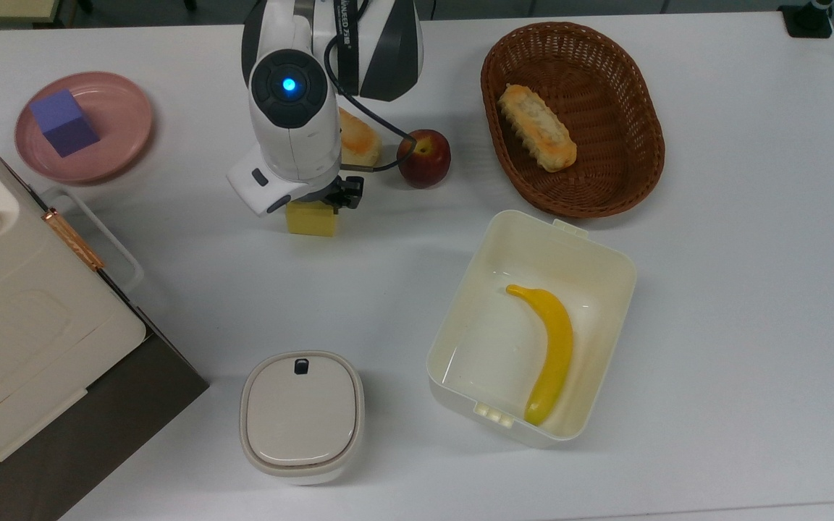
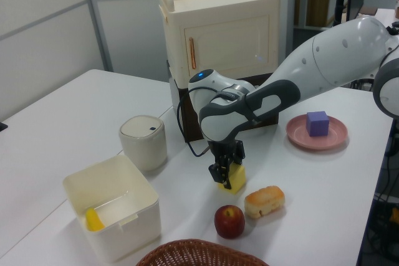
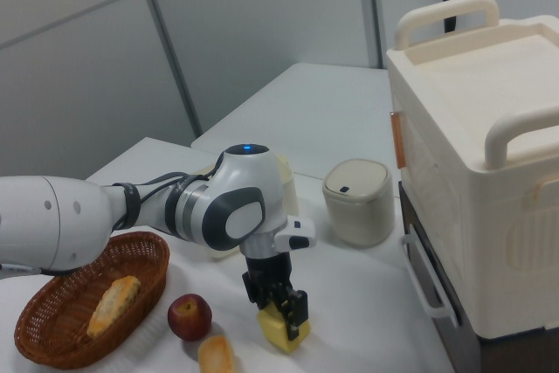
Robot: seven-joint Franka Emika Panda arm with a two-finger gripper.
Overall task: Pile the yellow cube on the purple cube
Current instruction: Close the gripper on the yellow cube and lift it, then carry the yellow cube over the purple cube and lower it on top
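Note:
The yellow cube (image 1: pixel 311 219) (image 2: pixel 235 180) (image 3: pixel 281 331) rests on the white table, left of centre in the top view. My gripper (image 1: pixel 313 200) (image 2: pixel 227 169) (image 3: pixel 279 303) is lowered over it, open, with one finger down each side of the block. The white hand hides the cube's top in the top view. The purple cube (image 1: pixel 64 123) (image 2: pixel 317 123) sits on a pink plate (image 1: pixel 126 108) (image 2: pixel 298 136) at the far left of the top view, well apart from the gripper.
A bread roll (image 1: pixel 357 141) and a red apple (image 1: pixel 423 158) lie just behind the yellow cube. A wicker basket (image 1: pixel 634 130) holds a pastry. A white box (image 1: pixel 605 253) holds a banana (image 1: pixel 551 347). A lidded canister (image 1: pixel 301 414) and a cream cabinet (image 1: pixel 11 311) stand nearby.

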